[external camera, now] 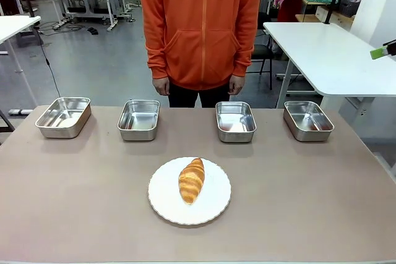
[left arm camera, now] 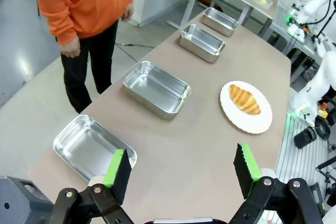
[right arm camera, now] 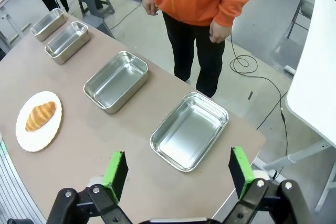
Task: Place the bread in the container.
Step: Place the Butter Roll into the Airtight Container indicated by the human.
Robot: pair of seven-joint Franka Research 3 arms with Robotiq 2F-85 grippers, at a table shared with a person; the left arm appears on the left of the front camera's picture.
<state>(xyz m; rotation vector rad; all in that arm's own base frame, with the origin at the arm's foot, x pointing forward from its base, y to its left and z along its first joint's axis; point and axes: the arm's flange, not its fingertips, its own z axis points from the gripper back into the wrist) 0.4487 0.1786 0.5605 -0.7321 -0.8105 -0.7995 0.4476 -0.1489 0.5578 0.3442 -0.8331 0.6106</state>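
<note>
Bread [external camera: 192, 180] on plate [external camera: 164, 202]: likely light, soft, with a flaky crust. Best hold, I judge, is a gentle pinch across its mid-length flanks. My left gripper [left arm camera: 181, 167] and right gripper [right arm camera: 176, 170] are both spread apart, empty.

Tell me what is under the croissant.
The croissant lies on a round white plate, which rests on the brown table. The plate's middle, right beneath the croissant, is covered and cannot be seen.

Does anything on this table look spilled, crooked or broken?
Nothing stands out. The croissant lies whole on the white plate, and the four steel trays stand upright and empty in a row along the far side.
</note>
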